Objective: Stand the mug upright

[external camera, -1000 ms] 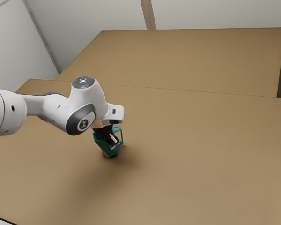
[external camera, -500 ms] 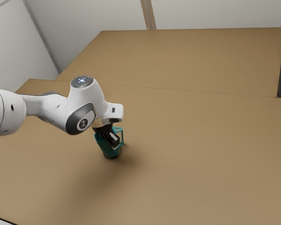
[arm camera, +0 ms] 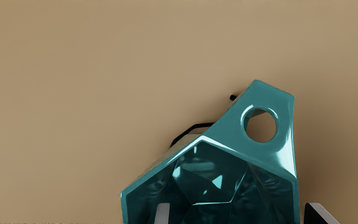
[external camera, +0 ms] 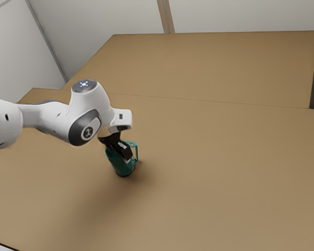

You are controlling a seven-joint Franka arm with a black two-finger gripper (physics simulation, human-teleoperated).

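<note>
A broad brown surface (external camera: 214, 178) lay beneath a white robot arm (external camera: 89, 115). Left of centre in the exterior view, a teal mug (external camera: 120, 165) stood upright, its handle (arm camera: 270, 96) toward that view's right. The end effector (arm camera: 239, 214) was unclenched, its parted fingers (arm camera: 162, 214) astride the wall: one inside the opening, one outside.

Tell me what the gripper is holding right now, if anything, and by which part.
Nothing is held: the open gripper straddles the wall of the mug, one finger inside, one outside.

teal mug (external camera: 122, 167) on brown table (external camera: 225, 178)
</note>
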